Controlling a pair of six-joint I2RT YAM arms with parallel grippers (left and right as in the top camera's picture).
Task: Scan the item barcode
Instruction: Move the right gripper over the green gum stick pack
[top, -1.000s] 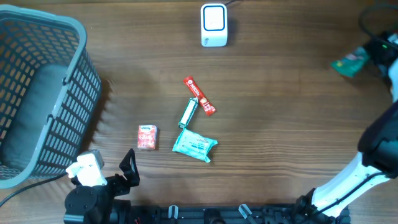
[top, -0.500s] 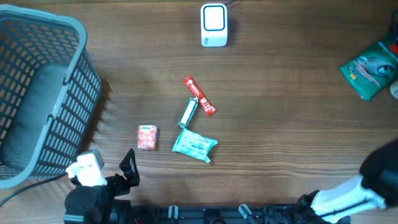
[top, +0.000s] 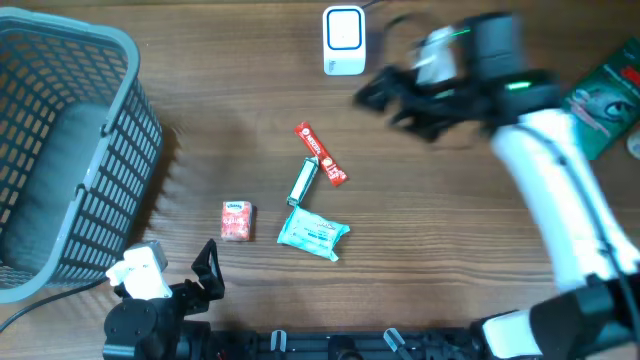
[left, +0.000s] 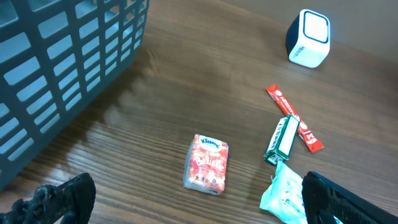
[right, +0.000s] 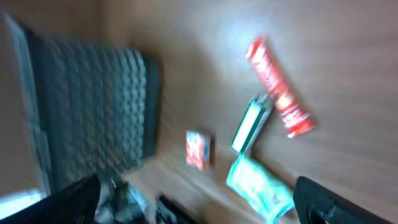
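Red stick packet (top: 320, 154) lies near the right end effector (top: 383, 103), jaws wide and empty, seemingly poised to collect it for scanning; left end effector (left: 199, 204) rests open.

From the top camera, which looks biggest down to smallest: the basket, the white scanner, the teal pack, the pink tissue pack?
1. basket, by far
2. teal pack and white scanner, about alike
3. pink tissue pack

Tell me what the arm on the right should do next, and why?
Probably reach down to the red stick packet: the right gripper is open and empty, and that packet lies nearest it.
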